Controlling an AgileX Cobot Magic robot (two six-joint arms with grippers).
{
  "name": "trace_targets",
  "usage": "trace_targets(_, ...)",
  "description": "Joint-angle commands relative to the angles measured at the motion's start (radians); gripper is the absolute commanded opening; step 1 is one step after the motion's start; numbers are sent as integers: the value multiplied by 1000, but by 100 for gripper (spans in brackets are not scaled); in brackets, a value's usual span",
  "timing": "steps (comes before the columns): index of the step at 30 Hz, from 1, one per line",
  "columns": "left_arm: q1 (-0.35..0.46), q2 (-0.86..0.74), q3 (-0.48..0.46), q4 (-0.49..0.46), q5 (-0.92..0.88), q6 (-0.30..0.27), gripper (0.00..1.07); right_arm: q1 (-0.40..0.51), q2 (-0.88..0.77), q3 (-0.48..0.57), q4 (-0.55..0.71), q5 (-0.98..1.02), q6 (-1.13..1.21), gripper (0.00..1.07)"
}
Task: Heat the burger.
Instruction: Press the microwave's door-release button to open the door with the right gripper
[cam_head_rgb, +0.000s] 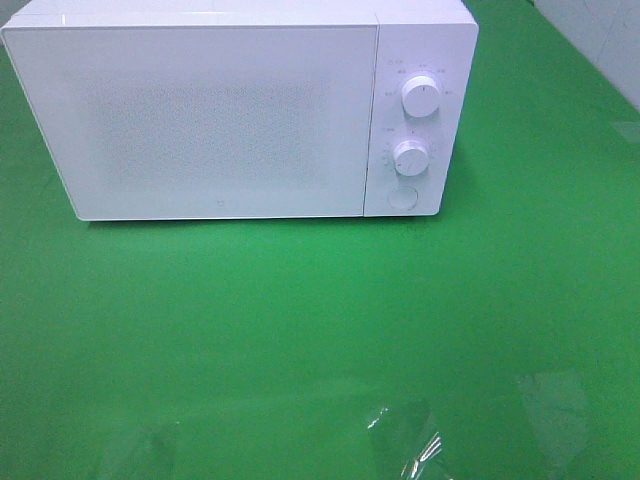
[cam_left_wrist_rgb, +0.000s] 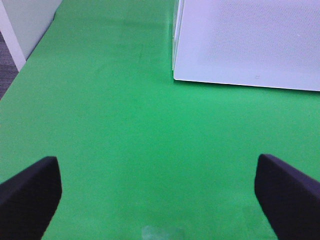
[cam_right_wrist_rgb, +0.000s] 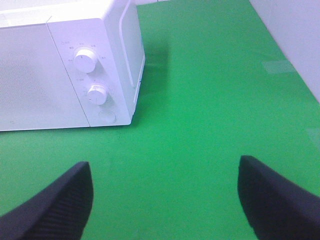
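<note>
The burger and its pink plate are out of view in all three views. A white microwave (cam_head_rgb: 230, 110) stands at the back of the green table with its door shut; it also shows in the left wrist view (cam_left_wrist_rgb: 250, 40) and the right wrist view (cam_right_wrist_rgb: 65, 70). Its panel holds two knobs (cam_head_rgb: 421, 97) and a round button (cam_head_rgb: 402, 198). My left gripper (cam_left_wrist_rgb: 157, 195) is open and empty over bare green cloth. My right gripper (cam_right_wrist_rgb: 165, 197) is open and empty, in front of and to the right of the microwave. Neither gripper shows in the high view.
The green cloth (cam_head_rgb: 300, 330) covers the table. Patches of clear tape (cam_head_rgb: 405, 440) lie near the front edge. A white wall (cam_right_wrist_rgb: 295, 40) runs along the right side, and a white panel (cam_left_wrist_rgb: 25, 25) stands at the left.
</note>
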Motion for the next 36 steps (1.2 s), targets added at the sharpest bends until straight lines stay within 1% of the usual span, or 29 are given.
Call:
trace_targets(1,3,-16,3,-7,-7,-3,97,-5,85,-7,2,-105,-5,76)
trace_targets(2,3,-16,3,-7,-7,-3,97,-5,85,-7,2,-105,-5,76)
trace_targets(4,3,-16,3,-7,-7,-3,97,-5,198,-7,2,-224,-5,76)
trace_targets(5,3,-16,3,-7,-7,-3,97,-5,198,-7,2,-224,-5,76)
trace_targets(6,3,-16,3,-7,-7,-3,97,-5,244,-7,2,-274,-5,76)
trace_targets(9,3,-16,3,-7,-7,-3,97,-5,288,-7,-1,-318,-5,76)
trace_targets(11,3,-16,3,-7,-7,-3,97,-5,358,-7,-1,-380,-5,76)
trace_targets(12,3,-16,3,-7,-7,-3,97,-5,358,-7,-1,-380,-5,76)
trace_targets(15,3,-16,3,-7,-7,-3,97,-5,443,-7,-1,-444,-5,76)
trace_targets(16,3,-16,3,-7,-7,-3,97,-5,443,-7,-1,-444,-5,76)
trace_targets(18,3,-16,3,-7,-7,-3,97,-5,518,-7,-3,-502,-2,76)
trace_targets(19,3,-16,3,-7,-7,-3,97,-5,518,-7,-3,-502,-2,76)
trace_targets(20,3,-16,3,-7,-7,-3,97,-5,565,-7,-14,-547,-2,76)
trace_targets(21,3,-16,3,-7,-7,-3,97,-5,565,-7,-14,-547,-2,76)
trace_targets(22,3,-16,3,-7,-7,-3,97,-5,616,-7,-28,-599,-2,76)
trace_targets(26,3,-16,3,-7,-7,-3,97,-5,681,-7,-29,-675,-2,76)
trace_targets(27,3,-16,3,-7,-7,-3,97,-5,727,-7,-29,-732,-2,76)
trace_targets(28,3,-16,3,-7,-7,-3,97,-5,727,-7,-29,-732,-2,76)
trace_targets(31,3,-16,3,-7,-7,-3,97,-5,812,-7,-29,-834,-2,76)
trace_targets(35,3,-16,3,-7,-7,-3,97,-5,873,-7,-31,-900,-4,76)
trace_targets(36,3,-16,3,-7,-7,-3,97,-5,914,3,-38,-965,-10,76)
